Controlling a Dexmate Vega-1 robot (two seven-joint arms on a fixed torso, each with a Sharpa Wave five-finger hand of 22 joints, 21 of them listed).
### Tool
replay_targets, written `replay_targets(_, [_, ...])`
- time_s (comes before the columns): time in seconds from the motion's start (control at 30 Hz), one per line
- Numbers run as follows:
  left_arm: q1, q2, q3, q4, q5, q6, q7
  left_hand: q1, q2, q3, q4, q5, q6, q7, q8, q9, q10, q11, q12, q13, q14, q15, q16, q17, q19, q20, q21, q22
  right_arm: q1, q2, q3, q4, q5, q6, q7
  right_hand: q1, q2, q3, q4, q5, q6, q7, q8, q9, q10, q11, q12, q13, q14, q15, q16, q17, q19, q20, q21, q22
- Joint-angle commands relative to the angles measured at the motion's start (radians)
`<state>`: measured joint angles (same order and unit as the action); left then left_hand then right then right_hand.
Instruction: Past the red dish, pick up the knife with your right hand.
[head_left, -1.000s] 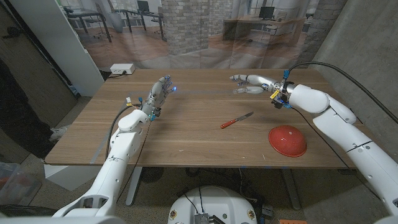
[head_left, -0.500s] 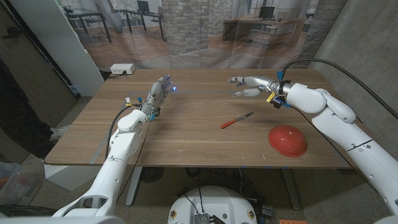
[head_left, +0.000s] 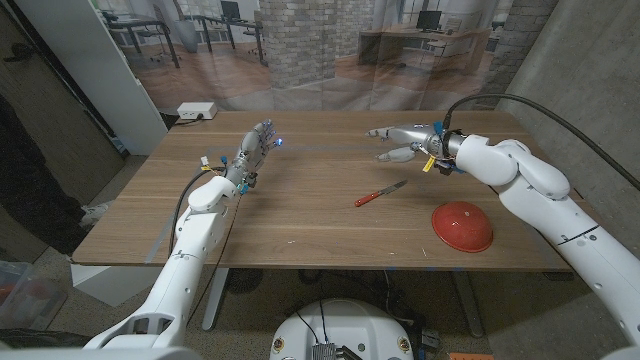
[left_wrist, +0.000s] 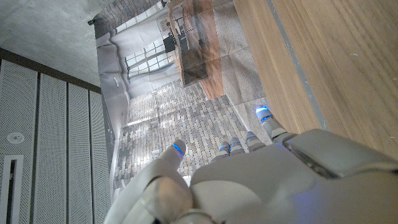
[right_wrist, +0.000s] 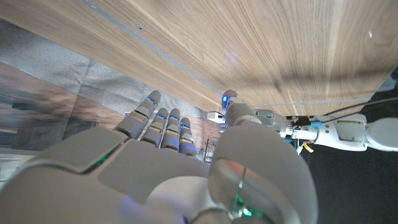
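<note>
Right arm (head_left: 560, 215) cut off at the head view's lower right edge — left arm (head_left: 190, 260) at the bottom. Small white box (head_left: 197, 111) at the table's far edge — too small to identify.

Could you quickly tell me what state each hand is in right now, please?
Left hand: open, holding nothing, fingers extended.
Right hand: open, holding nothing, above the table beyond the knife.
</note>
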<state>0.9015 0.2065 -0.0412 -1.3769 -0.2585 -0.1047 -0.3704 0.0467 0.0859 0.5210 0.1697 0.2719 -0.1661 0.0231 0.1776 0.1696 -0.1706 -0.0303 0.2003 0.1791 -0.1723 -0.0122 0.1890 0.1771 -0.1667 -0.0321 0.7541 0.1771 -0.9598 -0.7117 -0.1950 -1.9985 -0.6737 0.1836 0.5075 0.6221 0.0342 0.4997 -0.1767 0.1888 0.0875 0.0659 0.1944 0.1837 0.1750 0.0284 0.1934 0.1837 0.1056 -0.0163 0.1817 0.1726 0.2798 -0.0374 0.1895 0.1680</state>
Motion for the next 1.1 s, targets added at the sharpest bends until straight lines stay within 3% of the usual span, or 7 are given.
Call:
replay_targets(0.03, [0.003,0.002,-0.003,-0.003,-0.001,-0.001,0.002,-0.008,0.064,-0.001,-0.001,-0.003,-0.101,0.004,0.003,0.002,-0.071,0.004,0.004,0.004,-0.149,0.002,0.002,0.002,-0.220,0.001,-0.003,0.003,-0.008,0.010,-0.009,-0.029,-0.164,0.013,0.014,0.015,-0.001,0.002,-0.005,0.007,0.004,-0.008,0.005,0.003,0.000,-0.008,-0.002,0.004,0.003,-0.008,0.006,-0.001,0.008,-0.020,0.007,0.000])
replay_targets(0.57, [-0.002,0.003,0.000,0.005,0.002,-0.003,0.000,-0.009,0.065,-0.003,-0.001,-0.003,-0.101,0.004,0.003,0.002,-0.071,0.002,0.003,0.004,-0.149,0.002,0.001,0.001,-0.218,0.001,-0.007,0.003,-0.022,0.036,-0.004,-0.042,-0.307,0.043,0.028,0.049,-0.014,0.006,-0.009,0.013,0.009,-0.015,0.010,0.004,0.009,-0.014,0.000,0.005,0.012,-0.012,0.006,-0.002,0.019,-0.028,0.008,-0.001])
replay_targets(1.1, [-0.013,0.004,0.001,0.019,0.005,0.003,-0.006,-0.009,0.065,-0.005,-0.001,-0.002,-0.099,0.004,0.003,0.002,-0.071,0.002,0.003,0.004,-0.150,0.002,0.000,0.001,-0.218,0.002,-0.011,0.003,-0.039,0.061,0.013,-0.050,-0.343,0.064,0.054,0.097,-0.029,0.013,-0.012,0.021,-0.010,-0.016,0.005,0.005,0.009,-0.019,-0.002,0.006,0.018,-0.016,0.004,-0.002,0.023,-0.030,0.005,-0.001])
